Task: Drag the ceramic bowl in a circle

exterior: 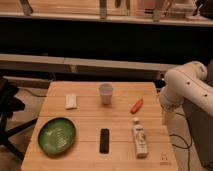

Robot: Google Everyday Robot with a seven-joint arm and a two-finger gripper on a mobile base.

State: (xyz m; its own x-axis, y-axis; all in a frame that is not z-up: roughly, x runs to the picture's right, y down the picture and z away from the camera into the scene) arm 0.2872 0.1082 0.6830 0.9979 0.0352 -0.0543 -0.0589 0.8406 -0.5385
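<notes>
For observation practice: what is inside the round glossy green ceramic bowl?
The green ceramic bowl holds nothing; its pale speckled centre shows. The wooden table under it is hidden. The claw is out of view beyond the white arm.

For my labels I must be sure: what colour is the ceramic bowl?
The ceramic bowl is green with a paler speckled centre, camera view. The gripper is out of frame.

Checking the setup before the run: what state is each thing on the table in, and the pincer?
bowl: upright, empty, untouched.
cup: upright, top open.
bottle: lying on its side.
black bar: lying flat.
orange item: lying flat.
white pad: lying flat.
arm: raised beside the table's right edge.
pincer: out of sight, somewhere past the arm on the right.
</notes>
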